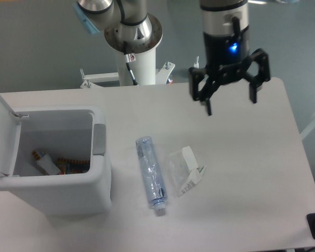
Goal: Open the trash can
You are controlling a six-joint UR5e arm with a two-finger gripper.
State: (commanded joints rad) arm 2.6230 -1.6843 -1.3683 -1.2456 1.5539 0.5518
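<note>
The trash can (68, 197) is a large boxy white bin at the front left of the table. Its lid (0, 113) stands swung up at the left edge, so the inside shows, with some coloured wrappers at the bottom. A grey tab (99, 139) sits on its right rim. My gripper (231, 105) hangs above the table at the back right, well away from the can, with its fingers spread open and nothing between them.
A clear plastic bottle (150, 173) lies on the table to the right of the can. A crumpled clear and white wrapper (186, 169) lies beside it. The robot's white base (134, 52) stands at the back edge.
</note>
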